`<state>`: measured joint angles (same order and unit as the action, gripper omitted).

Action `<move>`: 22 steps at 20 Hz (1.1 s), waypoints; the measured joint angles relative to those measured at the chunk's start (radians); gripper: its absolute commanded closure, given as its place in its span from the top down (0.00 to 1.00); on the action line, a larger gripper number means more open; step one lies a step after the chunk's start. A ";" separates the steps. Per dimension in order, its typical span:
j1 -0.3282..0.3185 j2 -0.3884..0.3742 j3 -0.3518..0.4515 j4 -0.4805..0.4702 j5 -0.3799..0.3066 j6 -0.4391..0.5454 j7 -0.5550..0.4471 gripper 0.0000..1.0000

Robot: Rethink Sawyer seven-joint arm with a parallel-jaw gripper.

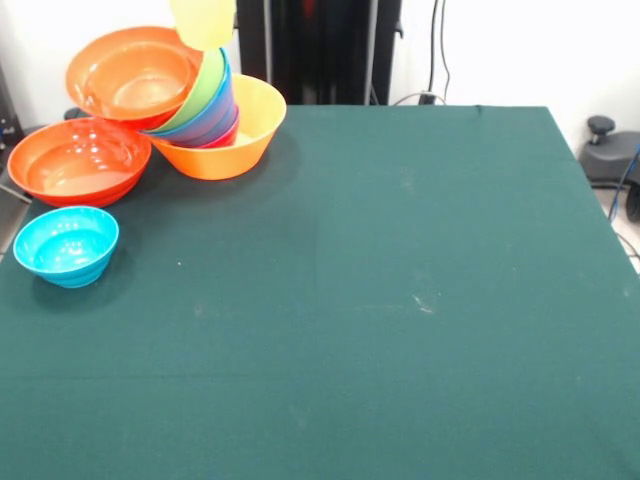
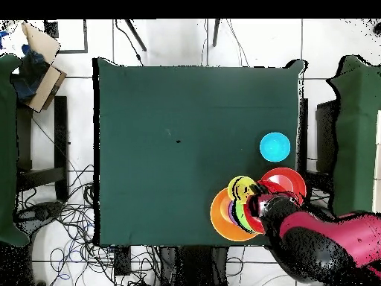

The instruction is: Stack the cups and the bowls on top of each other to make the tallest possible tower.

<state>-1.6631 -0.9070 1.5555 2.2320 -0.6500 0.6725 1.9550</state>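
Note:
The tower stands at the table's back left in the front view. Its base is the large light-orange bowl [image 1: 225, 140] [image 2: 221, 217]. Red, blue and lime green bowls [image 1: 205, 90] are nested in it, tilted left. An orange bowl [image 1: 135, 72] leans on top, facing the camera. The pale-yellow cup [image 1: 203, 20] [image 2: 241, 187] is at the top edge above the lime green bowl; it is held in my gripper. A red-orange bowl [image 1: 78, 160] [image 2: 287, 181] and a cyan bowl [image 1: 66, 243] [image 2: 274, 146] sit upright on the cloth. My gripper [image 2: 262, 208] is over the tower, closed on the cup.
The red and black arm [image 2: 338, 242] reaches in from the table's corner in the overhead view. The dark green cloth [image 1: 400, 300] covers the table. The robot's pedestal [image 1: 320, 50] stands behind the table's far edge. Cables lie on the floor [image 2: 67, 216].

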 measured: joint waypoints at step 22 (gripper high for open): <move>-0.057 0.151 -0.125 -0.006 -0.204 0.000 -0.100 0.00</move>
<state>-1.7198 -0.7562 1.4301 2.2257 -0.8541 0.6725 1.8548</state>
